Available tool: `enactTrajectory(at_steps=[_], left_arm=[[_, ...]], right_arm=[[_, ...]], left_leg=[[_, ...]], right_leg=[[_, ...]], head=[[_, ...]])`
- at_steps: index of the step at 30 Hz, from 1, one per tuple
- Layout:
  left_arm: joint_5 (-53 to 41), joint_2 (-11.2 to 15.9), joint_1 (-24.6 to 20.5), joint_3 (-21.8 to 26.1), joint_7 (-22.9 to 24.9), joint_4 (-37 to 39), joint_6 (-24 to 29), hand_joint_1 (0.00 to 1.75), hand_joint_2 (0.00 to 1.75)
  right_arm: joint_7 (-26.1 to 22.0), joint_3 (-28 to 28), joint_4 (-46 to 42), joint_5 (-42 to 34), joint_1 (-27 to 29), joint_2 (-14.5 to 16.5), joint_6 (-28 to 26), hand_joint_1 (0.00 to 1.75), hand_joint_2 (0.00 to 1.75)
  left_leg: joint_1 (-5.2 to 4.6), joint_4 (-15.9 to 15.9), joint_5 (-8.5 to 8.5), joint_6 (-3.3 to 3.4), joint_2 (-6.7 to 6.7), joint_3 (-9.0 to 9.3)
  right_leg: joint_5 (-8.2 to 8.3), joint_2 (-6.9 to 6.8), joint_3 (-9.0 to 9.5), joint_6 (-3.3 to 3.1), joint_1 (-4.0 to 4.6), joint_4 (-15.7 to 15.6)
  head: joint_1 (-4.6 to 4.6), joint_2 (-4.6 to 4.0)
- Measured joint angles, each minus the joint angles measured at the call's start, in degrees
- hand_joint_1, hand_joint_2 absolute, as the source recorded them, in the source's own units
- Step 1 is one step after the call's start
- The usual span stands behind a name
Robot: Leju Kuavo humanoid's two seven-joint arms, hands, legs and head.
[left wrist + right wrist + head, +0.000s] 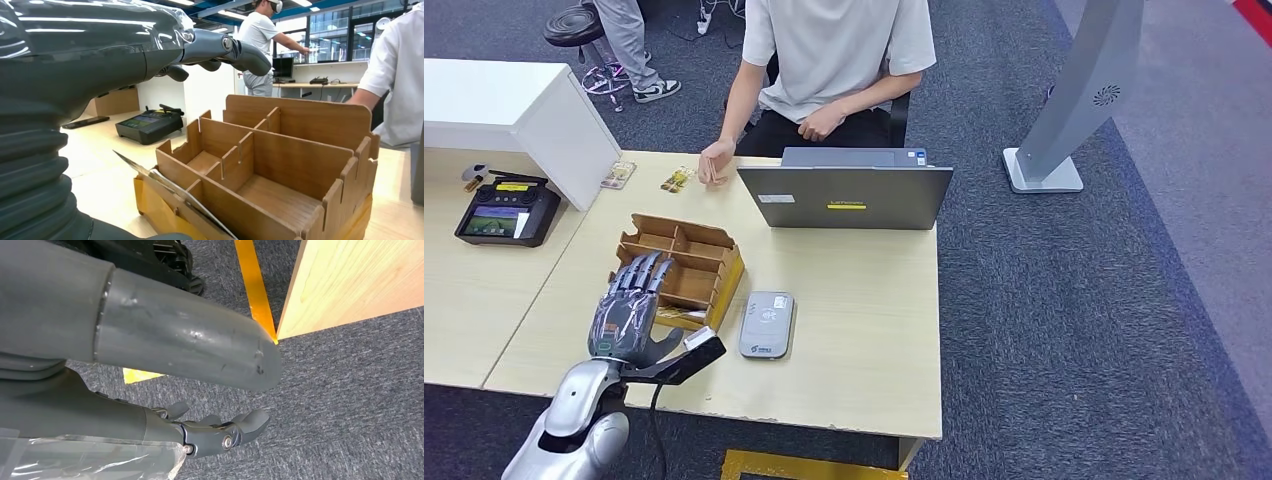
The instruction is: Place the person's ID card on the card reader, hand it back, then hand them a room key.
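Both my hands empty: left hand (629, 305) spread flat over wooden organizer (686, 268) near counter's front edge; right hand (220, 432) loose above carpet.

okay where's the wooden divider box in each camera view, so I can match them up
Head view: the wooden divider box sits on the table left of the card reader, under the left hand's fingers.
Left wrist view: the box is close up, lower right of the picture, below the hand.
Right wrist view: not in it; carpet, a table corner and the right hand.
Shared landmark: the black controller on the neighbouring table.
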Motion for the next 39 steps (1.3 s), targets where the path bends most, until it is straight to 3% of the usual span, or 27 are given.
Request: enactTrajectory(at_steps=[10,23,39], left_arm=[[-0.9,-0.3,0.7,0.0,-0.2,-0.7,1.2,0.0,1.75],[-2.5,1.4,0.5,0.8,-1.2,0.3,3.8,0.0,1.75],[-3.3,2.9,-2.5,1.7,-3.1,6.9,5.4,0.0,1.75]], right_arm=[[-0.3,-0.1,0.0,0.1,0.0,0.0,0.1,0.0,0.0],[0.4,-0.1,0.0,1.2,-0.2,0.0,0.4,0.0,0.0],[1.3,0.0,0.0,2.3,-0.8,0.0,0.4,0.0,0.0]], left_leg=[[0.0,0.0,0.0,0.0,0.0,0.0],[0.0,0.0,0.0,0.0,0.0,0.0],[0.01,0.0,0.01,0.0,-0.02,0.0]], right_leg=[[0.0,0.0,0.0,0.0,0.0,0.0],[0.0,0.0,0.0,0.0,0.0,0.0],[0.0,-0.02,0.0,0.0,0.0,0.0]], head=[[0.01,0.0],[0.01,0.0],[0.01,0.0]])
